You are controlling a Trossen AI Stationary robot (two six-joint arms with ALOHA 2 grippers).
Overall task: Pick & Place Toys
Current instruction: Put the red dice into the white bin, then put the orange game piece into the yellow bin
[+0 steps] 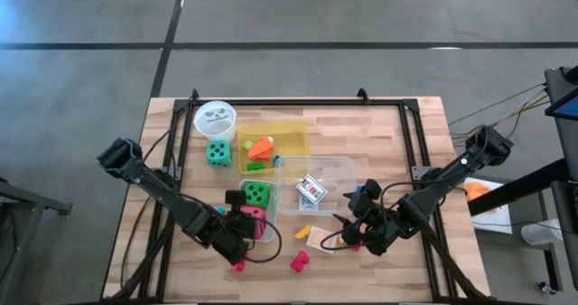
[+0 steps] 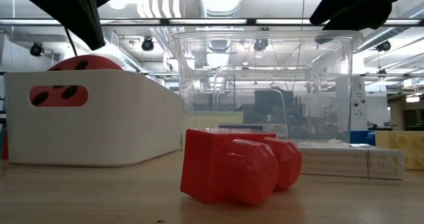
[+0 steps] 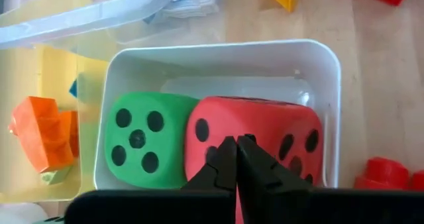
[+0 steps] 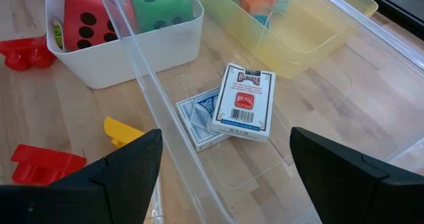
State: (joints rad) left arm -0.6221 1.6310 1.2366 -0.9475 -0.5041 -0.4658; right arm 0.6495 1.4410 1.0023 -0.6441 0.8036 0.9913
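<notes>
Wooden bench (image 1: 415, 143) with dark rails on a grey concrete floor, toys scattered over its middle. The left gripper (image 3: 236, 159) has its jaws pinched fully together with nothing between them, sitting right above the red die (image 3: 255, 141), which lies next to the green die (image 3: 140, 139) inside the white bin (image 3: 324, 85), lower centre of the high view. The right gripper (image 4: 222, 159) hangs with jaws spread wide and empty over the clear box (image 4: 165, 128), where two card packs (image 4: 244, 101) lie. A teal die (image 1: 218, 153) sits on the bench by the white cup (image 1: 215, 118); red blocks (image 1: 299, 263) and a yellow block (image 4: 122, 131) are loose near the bottom of the high view.

Risk as I see it: shut jaws can't grab anything, so pressing down would just shove the red die or tip the light bin. The right jaws could also clip the clear box's wall going for the loose blocks.
</notes>
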